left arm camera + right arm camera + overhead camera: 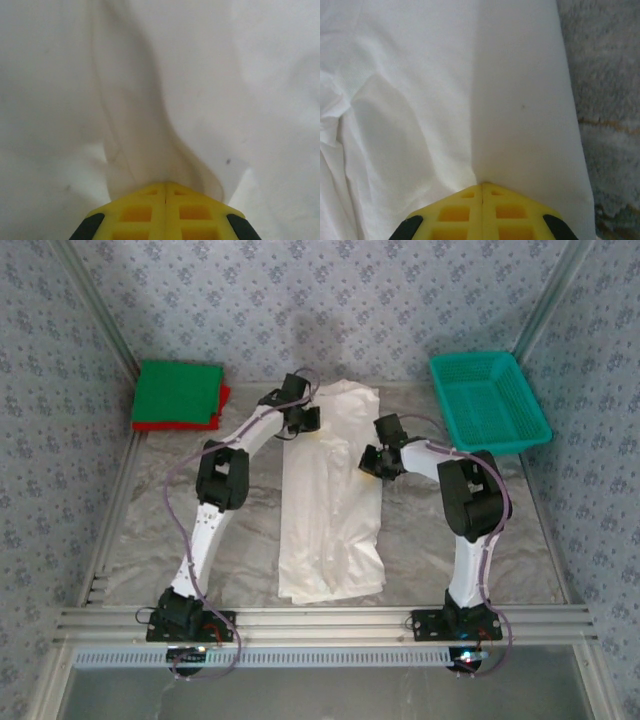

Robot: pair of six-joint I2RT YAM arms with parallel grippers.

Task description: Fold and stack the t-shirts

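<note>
Table [150, 530]: bears all three shirts.
White shirt [330, 510]: middle of the table, folded lengthwise into a long, wrinkled strip.
Handling: likely light and limp, with no stiffness. Sags and creases wherever unsupported. Not fragile. Thin layers apt to slide apart unless pinched together.
Hold: best taken at edges or corners, through every layer. One grip on each side of the same end, so the strip lifts level.
Long axis: near to far across the table, leaning a little right toward the far end. Far end slightly narrower and rumpled, near end squared off by the front edge.
Green shirt [178, 392]: far left corner, folded square, lying flat on the red one, sides roughly in line with the table edges.
Red shirt [170, 427]: under the green, a sliver showing along the near and right sides. Judged the base of the stack.
Left gripper [300, 420] [165, 187]: at the strip's far left edge, yellow fingers pressed together on a raised ridge of white cloth.
Right gripper [372, 462] [482, 186]: at the strip's right edge, nearer than the left one, fingers pressed together, pinching a fold of white cloth, bare table just beside.
</note>
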